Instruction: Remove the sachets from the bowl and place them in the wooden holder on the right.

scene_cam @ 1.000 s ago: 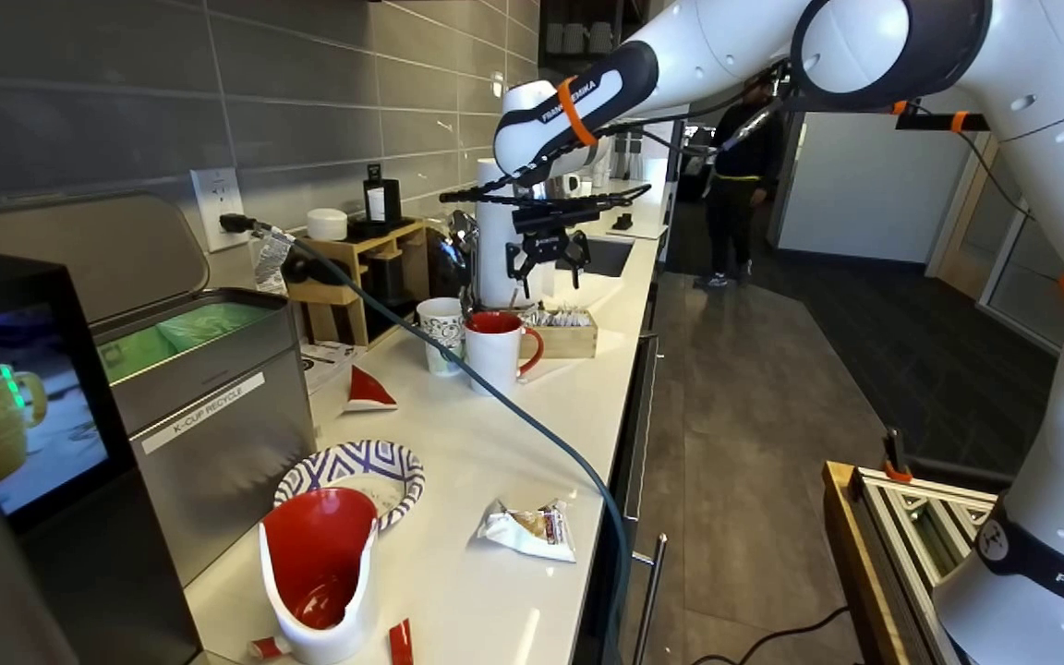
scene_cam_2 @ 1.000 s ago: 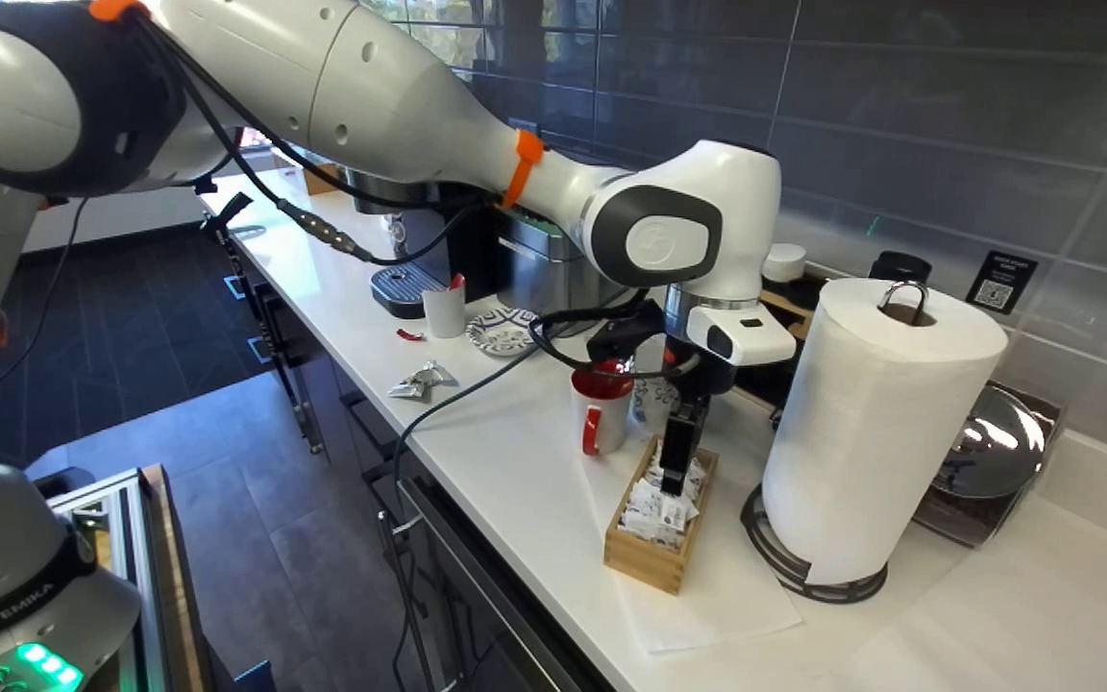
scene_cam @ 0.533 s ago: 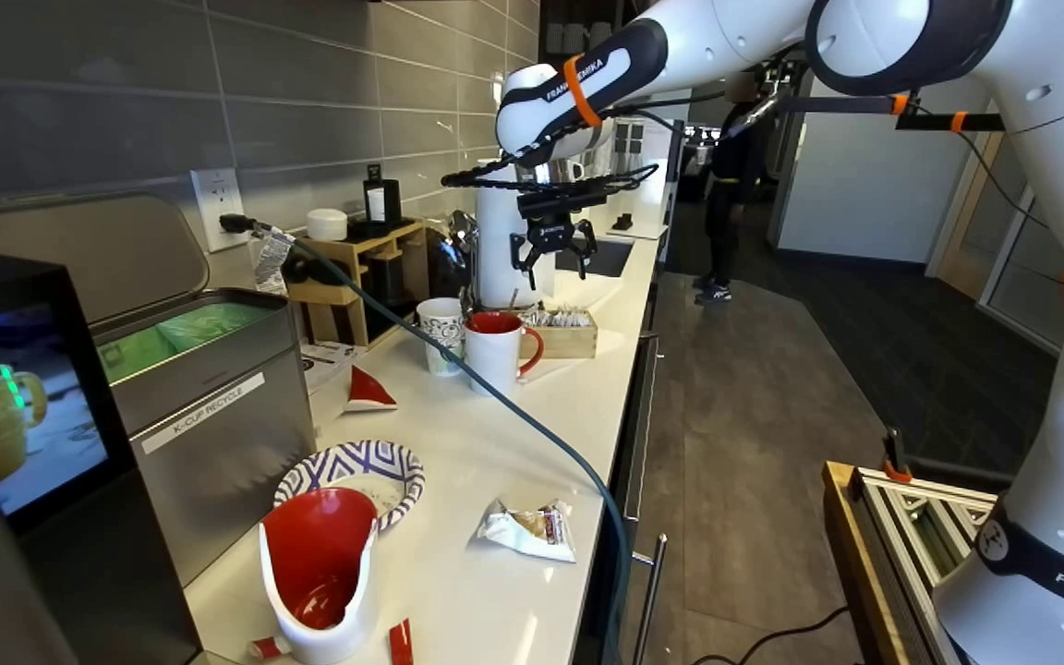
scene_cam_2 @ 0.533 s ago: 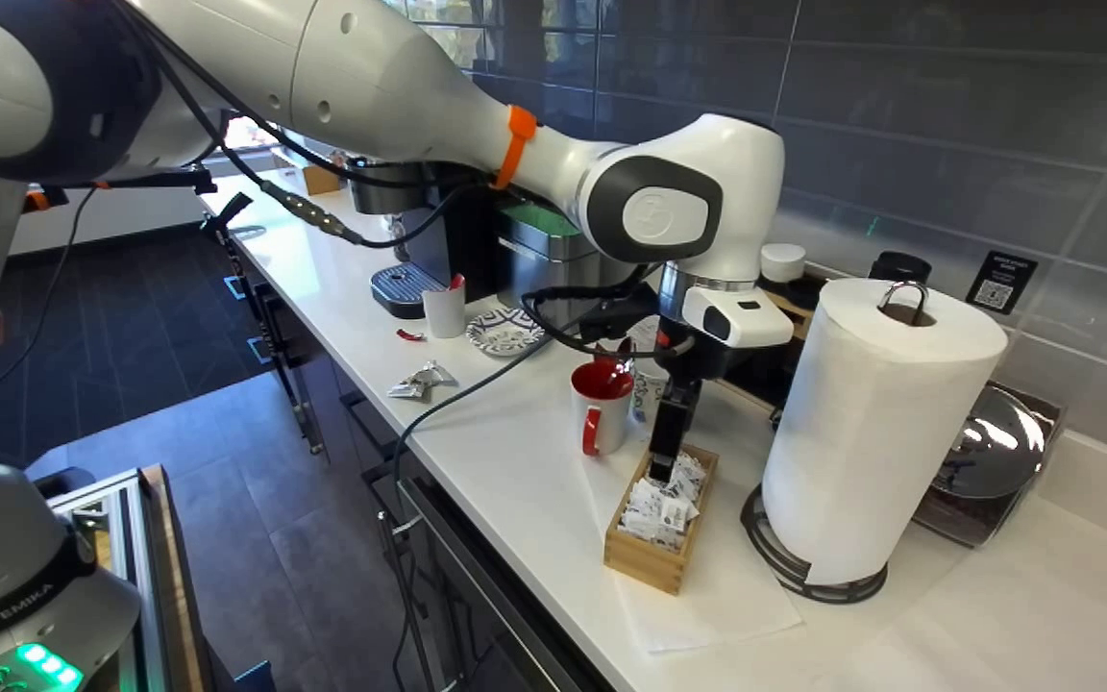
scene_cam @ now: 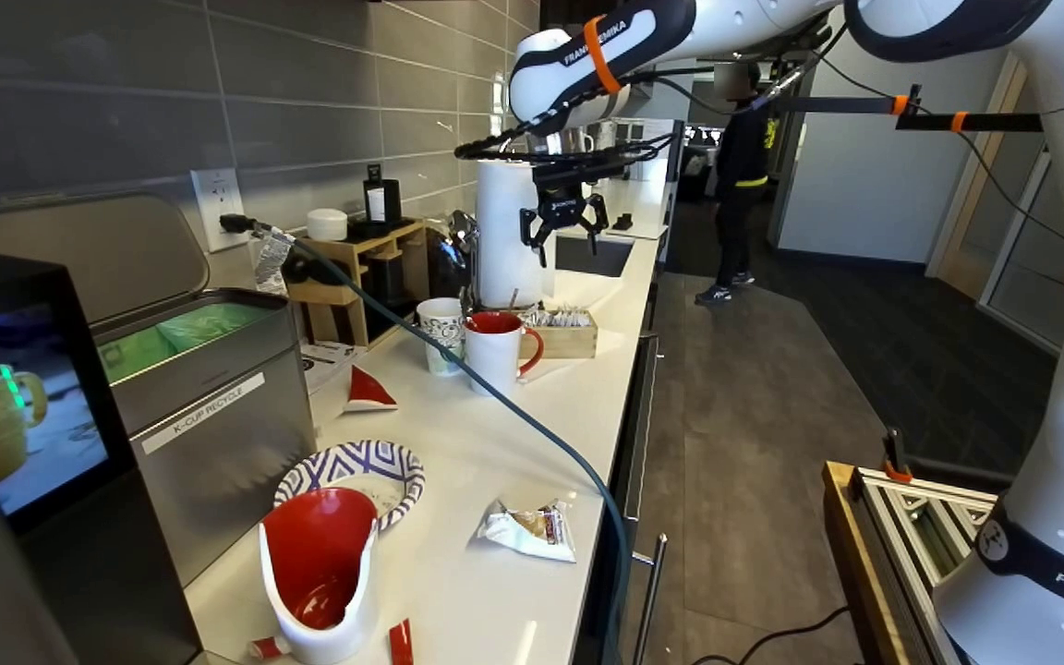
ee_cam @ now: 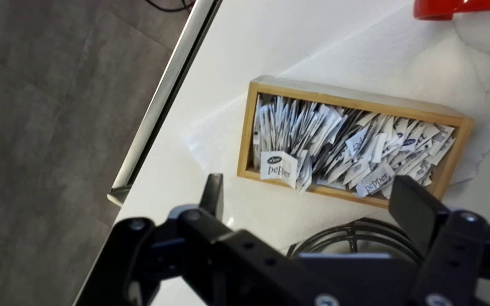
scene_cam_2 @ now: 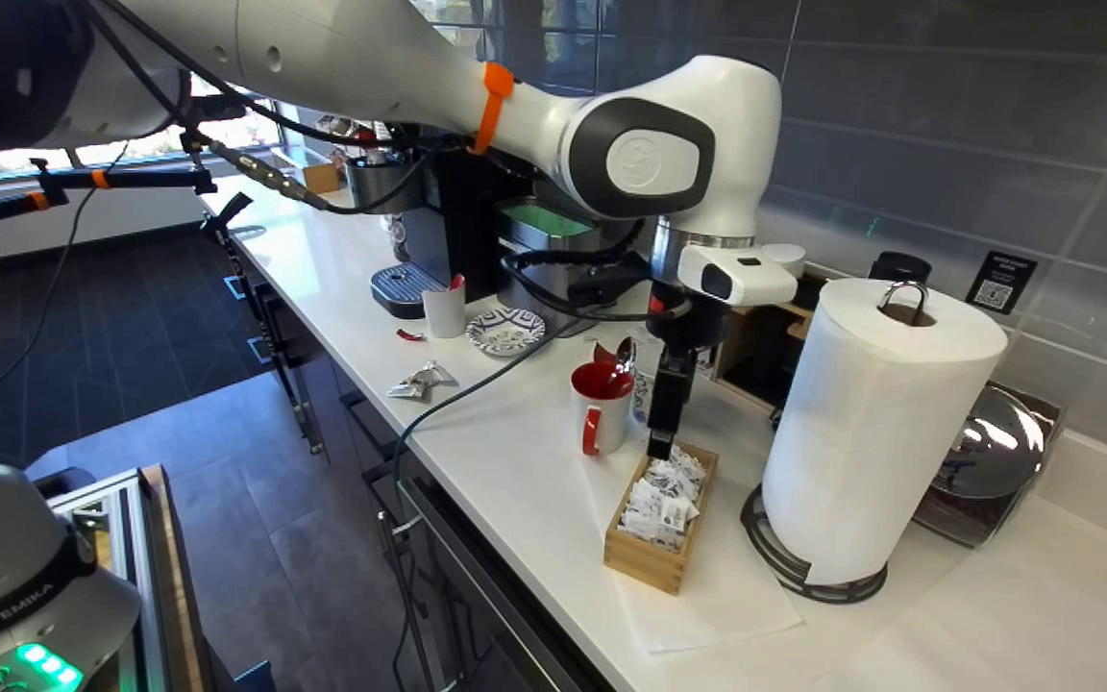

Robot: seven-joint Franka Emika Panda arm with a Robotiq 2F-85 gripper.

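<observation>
My gripper is open, with its fingers wide apart and nothing between them. It hovers above the pale wooden holder, off one long side of it in the wrist view. In the exterior views the gripper is above the holder. The holder is packed with white paper sachets; a few marked "pepper" stick out over its rim. The zigzag-patterned bowl sits farther along the counter. No sachets can be made out in it; the white cup with red inside hides part of it.
A white mug with a red handle and a patterned cup stand by the holder. A paper towel roll stands at its other side. A cable crosses the counter. A crumpled packet lies near the front edge.
My gripper has risen away from the holder and shifted slightly, staying open. The holder, sachets and bowl have not moved. A person in the background has moved.
</observation>
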